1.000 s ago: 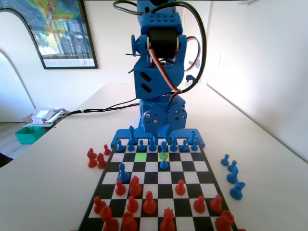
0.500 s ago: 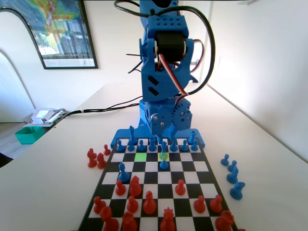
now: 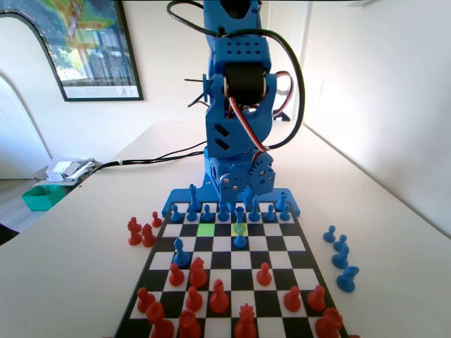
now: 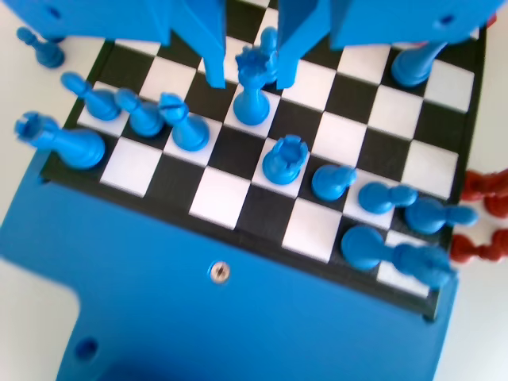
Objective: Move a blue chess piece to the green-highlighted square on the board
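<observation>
In the wrist view my gripper (image 4: 250,77) hangs open over the board (image 4: 238,210). One jaw stands on each side of the head of a slim blue chess piece (image 4: 252,107), which rests on a white square, and I cannot tell whether the right jaw touches it. In the fixed view this blue chess piece (image 3: 239,218) stands on the pale yellow-green square (image 3: 235,229), in the second row from the arm. The green-highlighted square (image 3: 205,229) lies bare two columns to its left in that view.
Blue pieces crowd the back rows, among them a rook (image 4: 283,159) and pawns (image 4: 171,119) close beside the jaws. A blue pawn (image 3: 240,241) stands just in front. Red pieces (image 3: 218,296) fill the near half. Captured red pieces (image 3: 141,231) and blue pieces (image 3: 340,257) lie off the board.
The arm has swung slightly right in the fixed view and dropped lower toward the back rows. No piece has moved.
</observation>
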`<state>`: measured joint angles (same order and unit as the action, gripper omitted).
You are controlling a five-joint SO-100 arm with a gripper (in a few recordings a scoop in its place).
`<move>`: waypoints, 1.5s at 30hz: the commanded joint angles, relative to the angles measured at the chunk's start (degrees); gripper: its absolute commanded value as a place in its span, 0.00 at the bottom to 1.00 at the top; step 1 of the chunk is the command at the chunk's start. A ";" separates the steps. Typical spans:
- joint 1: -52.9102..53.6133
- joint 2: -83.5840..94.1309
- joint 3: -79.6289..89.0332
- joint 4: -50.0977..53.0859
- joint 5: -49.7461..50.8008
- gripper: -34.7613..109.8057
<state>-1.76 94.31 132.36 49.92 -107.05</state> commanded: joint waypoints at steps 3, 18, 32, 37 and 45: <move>1.05 1.49 1.14 -0.53 -1.93 0.31; 1.85 1.49 5.54 -7.12 -3.43 0.27; 2.20 2.55 5.71 -8.88 -3.34 0.25; 3.16 3.43 4.66 -8.35 -3.69 0.25; 4.48 8.53 2.55 -2.90 -2.81 0.25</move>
<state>1.14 97.29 137.37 44.74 -109.60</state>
